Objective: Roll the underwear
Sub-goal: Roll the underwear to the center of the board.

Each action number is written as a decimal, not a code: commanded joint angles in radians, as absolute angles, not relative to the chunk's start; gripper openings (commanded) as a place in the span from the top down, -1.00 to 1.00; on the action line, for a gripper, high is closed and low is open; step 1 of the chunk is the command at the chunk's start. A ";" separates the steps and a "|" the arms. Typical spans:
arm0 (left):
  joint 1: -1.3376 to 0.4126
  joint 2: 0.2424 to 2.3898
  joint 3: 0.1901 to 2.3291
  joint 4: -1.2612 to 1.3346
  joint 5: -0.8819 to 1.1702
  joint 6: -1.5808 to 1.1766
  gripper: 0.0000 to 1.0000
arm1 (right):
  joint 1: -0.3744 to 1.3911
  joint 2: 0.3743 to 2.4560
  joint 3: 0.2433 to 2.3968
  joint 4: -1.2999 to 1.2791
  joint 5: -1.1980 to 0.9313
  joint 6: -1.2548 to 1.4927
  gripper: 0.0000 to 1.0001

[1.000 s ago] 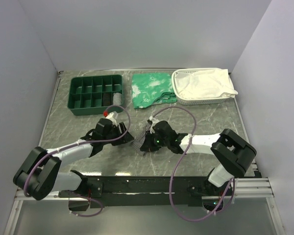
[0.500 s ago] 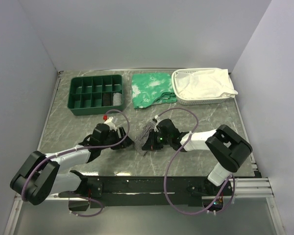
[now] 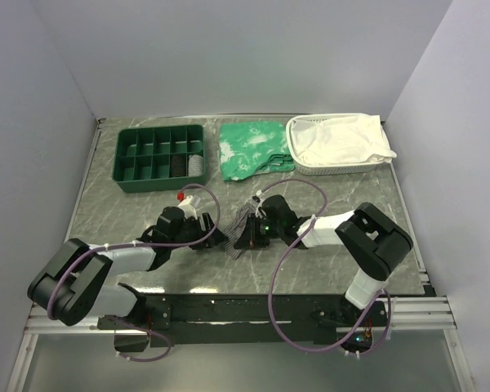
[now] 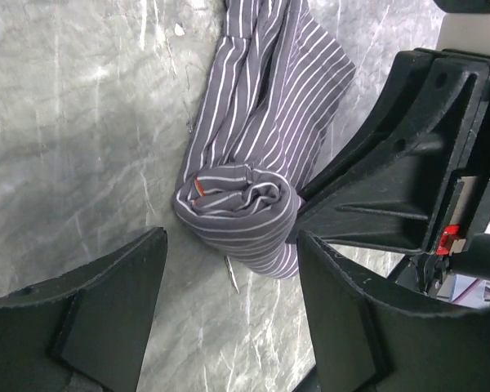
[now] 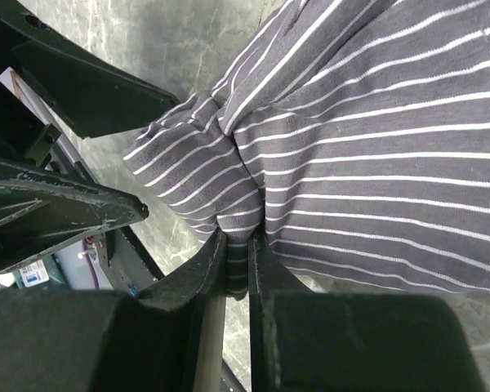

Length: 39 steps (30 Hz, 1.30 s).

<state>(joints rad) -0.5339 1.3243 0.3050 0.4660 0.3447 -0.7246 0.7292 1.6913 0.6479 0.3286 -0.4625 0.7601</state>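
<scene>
The underwear (image 3: pixel 240 227) is a grey pinstriped bundle on the marble table between the two arms, partly rolled. In the left wrist view its rolled end (image 4: pixel 243 206) shows a small orange tag and lies just beyond my left gripper (image 4: pixel 231 249). That gripper is open, its fingers (image 4: pixel 106 314) apart on either side of bare table, touching nothing. My right gripper (image 5: pixel 238 245) is shut on a fold at the edge of the underwear (image 5: pixel 376 147). From above, the left gripper (image 3: pixel 216 238) and the right gripper (image 3: pixel 247 238) face each other across the bundle.
A green compartment tray (image 3: pixel 122 160) stands at the back left, with a grey roll in one cell. A green patterned cloth (image 3: pixel 251 148) lies at the back middle. A white basket (image 3: pixel 376 162) holding a white cloth sits at the back right.
My left gripper has barely moved, and its jaws have opened a little wider. The right gripper and the bundle are about where they were.
</scene>
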 commanded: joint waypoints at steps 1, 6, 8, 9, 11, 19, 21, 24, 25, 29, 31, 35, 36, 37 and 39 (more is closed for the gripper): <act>-0.538 1.365 0.327 0.549 0.368 -0.729 -0.39 | 0.724 1.730 0.653 0.238 -0.413 0.710 0.89; -0.538 1.440 0.302 0.641 0.361 -0.781 -0.25 | 0.723 1.733 0.649 0.239 -0.423 0.704 0.88; -0.535 1.465 0.301 0.676 0.357 -0.788 -0.19 | 0.721 1.738 0.650 0.244 -0.442 0.700 0.87; -0.535 1.486 0.301 0.692 0.354 -0.795 -0.18 | 0.721 1.741 0.652 0.247 -0.448 0.692 0.87; -0.537 1.506 0.307 0.718 0.354 -0.802 -0.17 | 0.721 1.747 0.657 0.247 -0.463 0.686 0.85; -0.537 1.568 0.324 0.696 0.318 -0.822 0.14 | 0.722 1.750 0.689 0.198 -0.465 0.638 0.77; -0.537 1.578 0.327 0.680 0.307 -0.827 0.25 | 0.722 1.746 0.693 0.195 -0.465 0.634 0.73; -0.537 1.583 0.334 0.666 0.308 -0.833 0.33 | 0.727 1.691 0.690 0.190 -0.442 0.629 0.50; -0.537 1.583 0.337 0.657 0.308 -0.833 0.35 | 0.729 1.671 0.686 0.184 -0.425 0.626 0.36; -0.540 1.559 0.368 0.589 0.295 -0.828 0.37 | 0.755 1.534 0.680 0.112 -0.289 0.603 0.07; -0.541 1.545 0.383 0.527 0.284 -0.827 0.39 | 0.790 1.441 0.683 0.040 -0.148 0.581 -0.05; -0.551 1.505 0.448 0.381 0.249 -0.828 0.42 | 0.896 1.322 0.715 -0.080 0.117 0.523 -0.15; -0.555 1.497 0.460 0.353 0.236 -0.830 0.43 | 0.916 1.298 0.722 -0.093 0.156 0.514 -0.16; -0.560 1.491 0.488 0.291 0.230 -0.830 0.44 | 0.943 1.293 0.739 -0.118 0.196 0.503 -0.17; -0.566 1.476 0.520 0.218 0.212 -0.839 0.47 | 1.014 1.301 0.755 -0.133 0.293 0.480 -0.18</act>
<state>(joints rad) -0.5537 1.5127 0.4507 0.4374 0.2955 -0.8356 0.9207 1.3174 0.6991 -0.0311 0.0101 0.5545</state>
